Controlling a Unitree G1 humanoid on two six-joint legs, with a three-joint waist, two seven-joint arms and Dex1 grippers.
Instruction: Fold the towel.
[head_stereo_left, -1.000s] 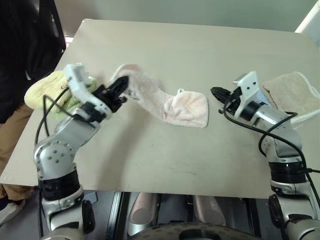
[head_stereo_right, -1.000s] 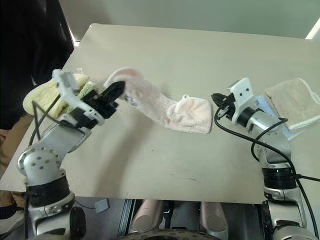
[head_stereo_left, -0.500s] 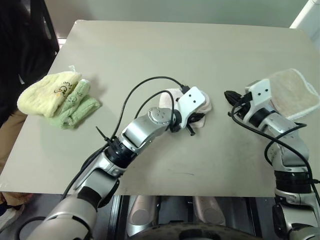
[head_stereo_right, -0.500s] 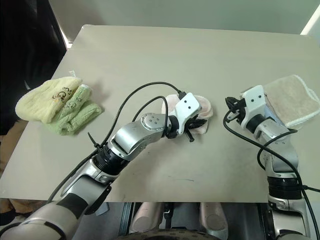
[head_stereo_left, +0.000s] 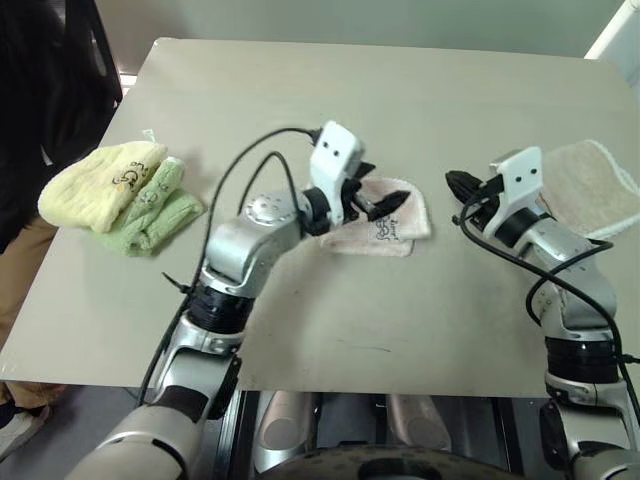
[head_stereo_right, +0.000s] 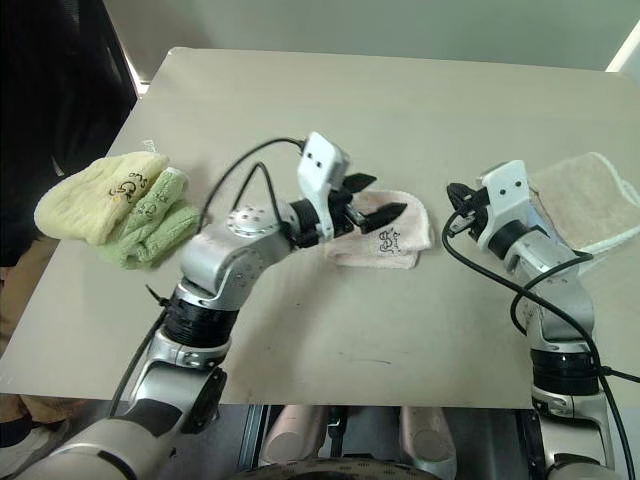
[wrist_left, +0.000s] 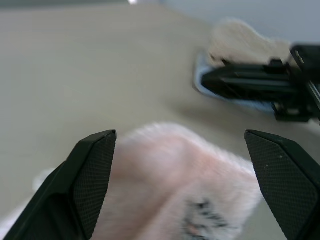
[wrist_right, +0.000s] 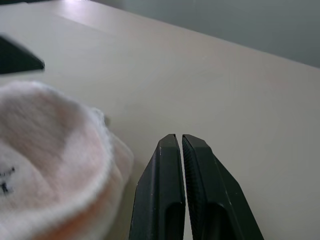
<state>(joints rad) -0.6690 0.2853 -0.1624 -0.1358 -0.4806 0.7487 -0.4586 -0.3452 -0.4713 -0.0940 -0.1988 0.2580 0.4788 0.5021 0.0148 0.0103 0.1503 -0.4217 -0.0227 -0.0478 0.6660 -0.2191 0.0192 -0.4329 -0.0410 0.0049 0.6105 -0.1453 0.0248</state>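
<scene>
No legible text, label, brand or number anywhere. Just a small dark embroidered mark (head_stereo_right: 388, 239) on the folded pale pink terry cloth towel (head_stereo_right: 400, 228), too small to make out as letters. Same story with a similar dark embroidered mark (head_stereo_right: 127, 186) on the pale yellow terry towel (head_stereo_right: 85, 197) at the table's left: unreadable.

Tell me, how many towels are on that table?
5: the pink towel mid-table, a yellow towel and a green towel together at the robot's left, a beige towel and a light blue one under it at its right. The blue one is partly hidden.
</scene>
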